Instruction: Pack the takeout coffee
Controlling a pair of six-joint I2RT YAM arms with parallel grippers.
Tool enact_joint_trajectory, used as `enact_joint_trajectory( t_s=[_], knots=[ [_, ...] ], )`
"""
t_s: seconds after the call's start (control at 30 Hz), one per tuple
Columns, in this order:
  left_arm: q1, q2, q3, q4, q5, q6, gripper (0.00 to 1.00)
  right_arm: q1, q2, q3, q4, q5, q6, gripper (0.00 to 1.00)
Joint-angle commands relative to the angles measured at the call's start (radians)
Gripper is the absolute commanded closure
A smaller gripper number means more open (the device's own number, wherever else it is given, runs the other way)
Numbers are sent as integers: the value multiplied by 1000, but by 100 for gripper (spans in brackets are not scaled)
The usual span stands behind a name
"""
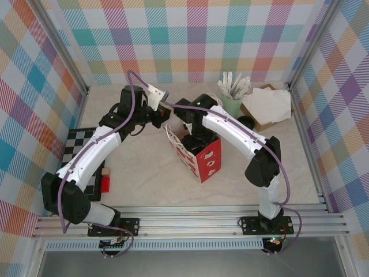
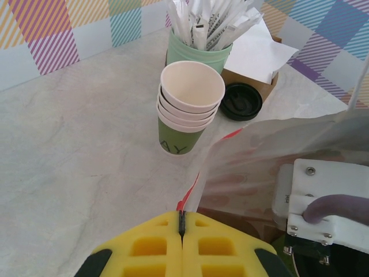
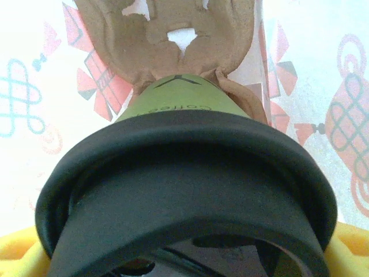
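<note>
On the counter (image 2: 69, 144), the left gripper (image 2: 182, 231) pinches the paper bag (image 2: 271, 156) rim; slack walls could tip the takeout coffee (image 3: 184, 167) that the right gripper (image 3: 184, 259) clasps.

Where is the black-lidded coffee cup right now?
In the right wrist view, the lidded coffee cup is down inside the red-patterned paper bag at mid-table, above a brown cardboard insert.

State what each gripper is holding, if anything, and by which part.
The left gripper pinches the paper bag by its top edge. The right gripper, inside the bag, holds the takeout coffee near its black lid.
</note>
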Motion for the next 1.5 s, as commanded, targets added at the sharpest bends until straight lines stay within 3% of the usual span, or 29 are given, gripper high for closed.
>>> enact_joint_trajectory(
  t_s=[0.0, 0.6, 0.9, 1.2, 1.47],
  knots=[
    [-3, -31, -2, 62, -2, 27, 100, -4, 9, 21, -68, -23, 8, 44],
    [-3, -35, 11, 63, 14, 27, 100, -4, 27, -13, -92, -6, 10, 45],
    [-8, -25, 9, 64, 31, 23, 100, -4, 56, 128, -96, -8, 0, 45],
    [-8, -27, 23, 45, 2, 50, 100, -4, 27, 78, -121, -5, 9, 44],
    [-5, 3, 38, 14, 17, 40, 100, -4, 11, -6, -2, 19, -3, 45]
  ],
)
